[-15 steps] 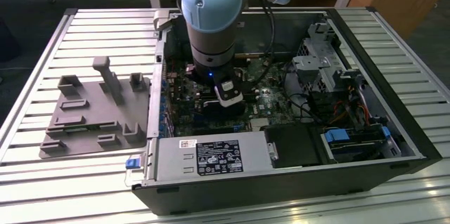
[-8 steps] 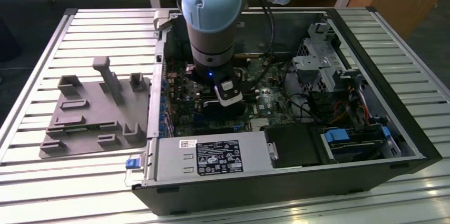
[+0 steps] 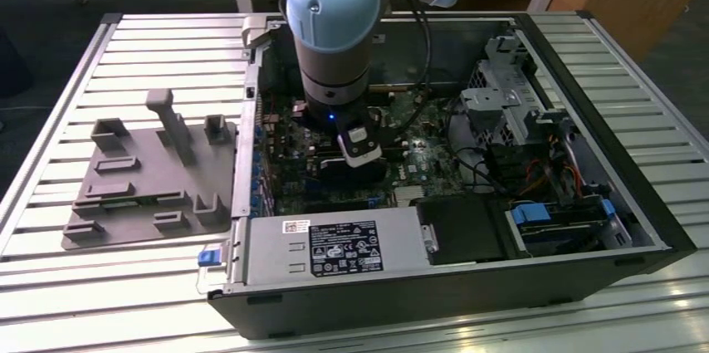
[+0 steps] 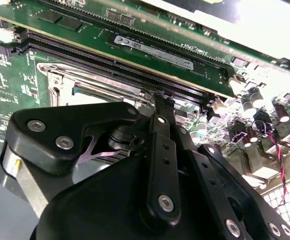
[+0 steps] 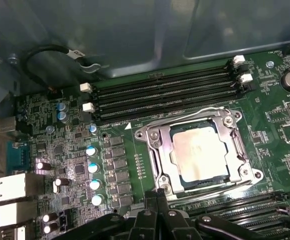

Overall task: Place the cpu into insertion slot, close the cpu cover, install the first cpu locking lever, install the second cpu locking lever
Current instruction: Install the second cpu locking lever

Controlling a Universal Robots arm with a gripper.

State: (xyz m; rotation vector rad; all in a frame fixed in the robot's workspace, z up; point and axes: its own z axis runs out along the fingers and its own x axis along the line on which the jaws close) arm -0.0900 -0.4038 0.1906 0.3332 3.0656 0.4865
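Inside the open black computer case (image 3: 620,228), the pale silver-grey square cpu (image 5: 199,150) is sitting in the insertion slot under the closed silver metal cpu cover (image 5: 157,152). The black end effector (image 5: 157,210) is hovering just beside the socket, fingers together, gripping nothing; judged best practice: press the lever squarely.

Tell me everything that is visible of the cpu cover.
In the first wrist view the cpu cover is a square frame of shiny silver metal with a large window. It lies flat and closed over the insertion slot, and the pale cpu shows through the window. Thin wire levers run along its edges. Green board surrounds it; the black tool stands just beside it.
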